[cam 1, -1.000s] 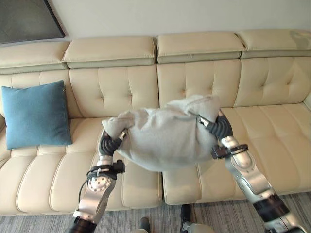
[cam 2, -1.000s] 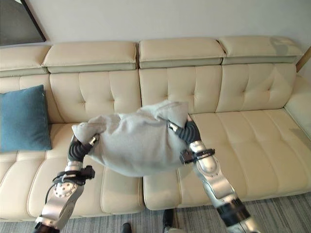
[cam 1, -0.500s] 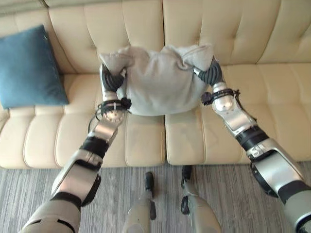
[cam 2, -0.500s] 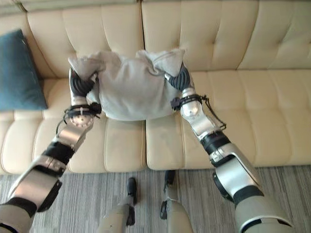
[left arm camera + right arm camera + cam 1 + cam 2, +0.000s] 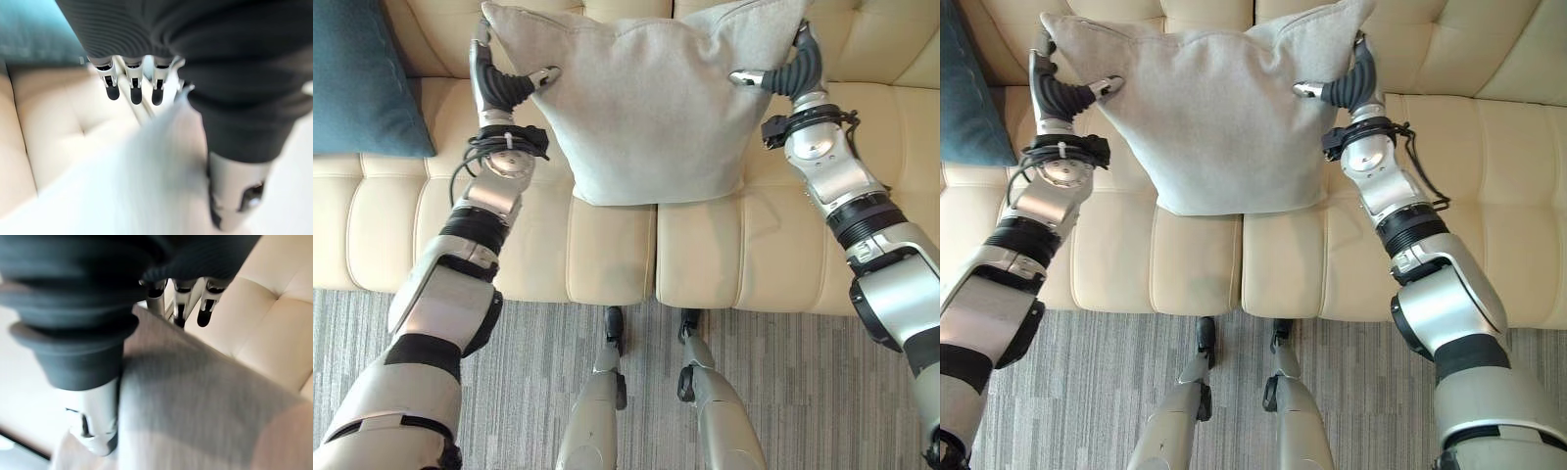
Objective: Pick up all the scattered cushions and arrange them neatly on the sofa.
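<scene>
I see the cushion (image 5: 646, 108) standing on the sofa (image 5: 705, 245) seat, leaning back against the backrest, centred over the seam between two seat sections. My left hand (image 5: 501, 83) is at its upper left corner, my right hand (image 5: 783, 73) at its upper right corner. A second cushion (image 5: 357, 78) rests further left on the seat. The rug (image 5: 538, 382) lies in front of the sofa

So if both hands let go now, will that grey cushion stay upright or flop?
Probably stay upright, though the grey cushion looks soft, its corners bunched where the left hand and right hand pinch them. It seems light, and its lower edge rests on the sofa.
</scene>
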Motion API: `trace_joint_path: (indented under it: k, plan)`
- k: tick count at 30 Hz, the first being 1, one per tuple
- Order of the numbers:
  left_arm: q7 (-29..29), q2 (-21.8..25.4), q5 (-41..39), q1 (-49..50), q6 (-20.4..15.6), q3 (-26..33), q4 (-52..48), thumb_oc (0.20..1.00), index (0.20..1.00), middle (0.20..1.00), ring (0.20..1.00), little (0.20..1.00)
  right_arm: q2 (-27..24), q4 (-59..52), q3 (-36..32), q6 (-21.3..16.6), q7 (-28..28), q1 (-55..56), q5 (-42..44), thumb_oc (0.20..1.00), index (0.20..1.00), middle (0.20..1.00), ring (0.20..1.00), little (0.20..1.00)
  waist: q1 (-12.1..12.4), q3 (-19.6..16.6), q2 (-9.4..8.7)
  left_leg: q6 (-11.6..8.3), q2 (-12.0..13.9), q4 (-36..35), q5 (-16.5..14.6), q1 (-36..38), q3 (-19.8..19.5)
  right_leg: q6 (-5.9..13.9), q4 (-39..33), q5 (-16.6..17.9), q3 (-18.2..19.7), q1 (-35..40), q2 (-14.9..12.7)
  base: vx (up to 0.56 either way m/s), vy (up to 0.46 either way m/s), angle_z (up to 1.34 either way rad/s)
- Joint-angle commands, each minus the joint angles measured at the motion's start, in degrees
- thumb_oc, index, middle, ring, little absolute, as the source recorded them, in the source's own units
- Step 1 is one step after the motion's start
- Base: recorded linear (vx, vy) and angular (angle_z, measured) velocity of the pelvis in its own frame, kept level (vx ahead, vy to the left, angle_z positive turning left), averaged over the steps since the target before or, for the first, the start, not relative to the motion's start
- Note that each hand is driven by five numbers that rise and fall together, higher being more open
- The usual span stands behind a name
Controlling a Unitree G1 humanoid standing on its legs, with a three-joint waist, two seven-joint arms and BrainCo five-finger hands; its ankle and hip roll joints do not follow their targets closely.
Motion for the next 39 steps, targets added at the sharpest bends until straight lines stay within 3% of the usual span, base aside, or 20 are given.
trace_joint_path:
  k: [1, 4, 10, 12, 14, 16, 18, 19, 21, 25, 26, 32, 34, 39]
  plan:
    - [-3.7, 2.3, -10.1, -3.0, -4.4, 0.7, -0.5, 1.000, 1.000, 1.000, 1.000, 1.000, -1.7, -0.4, -0.3, -4.8, -0.4, -6.3, 7.5, 1.000, 1.000, 1.000, 1.000, 1.000, 0.8, -0.7, 0.52, -2.39, -0.6, -1.0, -1.8, 2.1, -0.1, 9.19, 11.2, -16.4, 1.7, 4.4, -2.7, 0.00, 0.000, 0.00]
    - [-7.1, 5.2, -14.2, -0.1, -4.4, 2.7, 0.4, 1.000, 1.000, 1.000, 1.000, 1.000, -4.0, -0.9, -2.4, -5.6, 0.8, -4.5, 11.4, 1.000, 1.000, 1.000, 1.000, 1.000, 0.5, -0.9, 0.58, -2.31, -0.6, -1.0, -2.1, 2.8, 0.3, 9.21, 11.0, -16.2, 2.2, 4.7, -2.5, 0.01, 0.010, -0.01]
    - [-9.0, 5.3, -17.3, 7.5, -5.4, 7.4, -3.1, 1.000, 1.000, 1.000, 1.000, 1.000, -6.5, -3.2, -6.7, -7.3, 1.6, 1.1, 14.7, 1.000, 1.000, 1.000, 1.000, 1.000, 0.2, -1.4, 0.49, -2.29, -0.6, -0.7, -2.3, 3.3, 0.8, 9.16, 10.4, -15.5, 2.8, 5.3, -2.6, 0.00, 0.018, -0.05]
    - [-9.5, 3.7, -15.4, 15.7, -6.9, 9.6, -12.9, 1.000, 1.000, 1.000, 1.000, 1.000, -7.9, -9.5, -9.6, -7.7, 3.3, 8.9, 14.4, 1.000, 1.000, 1.000, 1.000, 1.000, -0.2, -1.3, 0.27, -2.28, -0.6, -0.8, -2.7, 4.2, 0.9, 9.09, 10.1, -15.8, 3.0, 6.2, -2.5, 0.00, 0.000, 0.00]
    - [-11.6, 0.8, -11.3, 30.1, -6.7, 12.4, -24.7, 1.000, 1.000, 1.000, 1.000, 1.000, -8.2, -19.7, -14.5, -7.7, 6.5, 24.0, 11.3, 1.000, 1.000, 1.000, 1.000, 1.000, -0.6, -1.9, -0.14, -2.12, -0.7, -0.8, -3.0, 5.5, 1.2, 9.01, 9.5, -15.7, 3.0, 7.8, -2.5, 0.00, 0.000, 0.00]
    - [-13.3, -0.9, -9.7, 35.9, -6.0, 12.6, -27.5, 1.000, 1.000, 1.000, 1.000, 1.000, -7.5, -23.0, -16.6, -7.7, 8.0, 30.4, 10.4, 1.000, 1.000, 1.000, 1.000, 1.000, -0.8, -2.5, -0.38, -1.97, -0.6, -0.8, -3.0, 6.1, 1.5, 9.00, 9.2, -15.4, 3.0, 8.4, -2.6, 0.03, 0.014, -0.09]
    - [-17.8, -4.5, -6.6, 50.1, -4.5, 14.1, -32.7, 1.000, 1.000, 1.000, 1.000, 1.000, -4.1, -29.3, -20.6, -7.5, 12.2, 46.3, 6.5, 1.000, 1.000, 1.000, 1.000, 1.000, -1.4, -3.4, -0.89, -1.47, -0.7, -0.8, -4.2, 9.0, 2.1, 9.16, 9.0, -15.6, 3.0, 11.2, -2.9, 0.07, 0.016, -0.19]
    - [-17.8, -4.4, -6.6, 50.2, -4.5, 14.1, -32.8, 1.000, 1.000, 1.000, 1.000, 1.000, -4.1, -29.5, -20.6, -7.4, 12.2, 46.4, 6.5, 1.000, 1.000, 1.000, 1.000, 1.000, -1.4, -3.5, -0.91, -1.45, -0.7, -0.9, -4.0, 8.8, 2.1, 9.15, 8.8, -15.4, 3.0, 11.1, -2.9, 0.07, 0.031, -0.16]
    - [-21.9, -5.1, -3.0, 60.0, -3.0, 16.2, -35.4, 1.000, 1.000, 1.000, 1.000, 1.000, -2.9, -34.1, -22.6, -6.7, 15.8, 57.0, 1.6, 1.000, 1.000, 1.000, 1.000, 1.000, -2.0, -4.3, -1.03, -1.03, -0.8, -0.9, -5.1, 11.2, 2.8, 9.44, 8.5, -15.7, 3.1, 13.4, -3.0, 0.07, 0.046, -0.11]
    - [-24.8, -7.1, 1.3, 68.8, -1.5, 18.1, -33.5, 1.000, 1.000, 1.000, 1.000, 1.000, -0.4, -35.7, -23.3, -6.2, 19.0, 67.3, -4.7, 1.000, 1.000, 1.000, 1.000, 1.000, -2.8, -5.5, -1.41, -0.33, -1.0, -0.3, -6.6, 14.6, 3.6, 9.81, 8.1, -15.9, 3.4, 16.8, -3.0, 0.06, 0.046, -0.16]
    - [-26.1, -8.8, 6.0, 74.8, -0.5, 18.6, -30.1, 1.000, 1.000, 1.000, 1.000, 1.000, 1.7, -33.9, -22.7, -5.2, 21.9, 75.1, -9.1, 1.000, 1.000, 1.000, 1.000, 1.000, -3.7, -7.4, -1.34, -0.06, -1.2, -0.1, -7.0, 17.4, 4.4, 10.10, 7.6, -15.7, 3.6, 19.3, -2.7, 0.06, 0.052, -0.18]
    - [-25.7, -11.8, 14.0, 78.6, 1.1, 17.9, -22.1, 1.000, 1.000, 1.000, 1.000, 1.000, 5.1, -27.2, -22.6, -3.6, 23.2, 82.5, -13.2, 1.000, 1.000, 1.000, 1.000, 1.000, -4.8, -10.4, -0.85, 0.11, -1.7, -1.1, -7.7, 22.2, 4.8, 10.55, 7.2, -16.0, 3.2, 23.4, -2.9, 0.03, 0.064, -0.07]
    - [-25.9, -14.3, 12.3, 79.4, 1.6, 18.3, -18.4, 1.000, 1.000, 1.000, 1.000, 1.000, 6.5, -23.4, -22.8, -2.6, 22.9, 83.9, -13.7, 1.000, 1.000, 1.000, 1.000, 1.000, -5.3, -11.0, -0.80, 0.50, -2.1, -2.4, -7.9, 24.8, 5.4, 10.90, 7.8, -15.9, 3.6, 24.3, -2.8, -0.01, 0.101, -0.07]
    - [-25.3, -15.4, 10.9, 78.9, 1.7, 18.6, -15.5, 1.000, 1.000, 1.000, 1.000, 1.000, 8.2, -20.1, -23.3, -2.1, 21.8, 83.4, -12.3, 1.000, 1.000, 1.000, 1.000, 1.000, -5.5, -9.7, -0.91, 1.31, -2.5, -3.7, -7.9, 26.0, 6.8, 11.78, 9.7, -14.7, 4.7, 22.9, -3.1, -0.11, 0.077, -0.29]
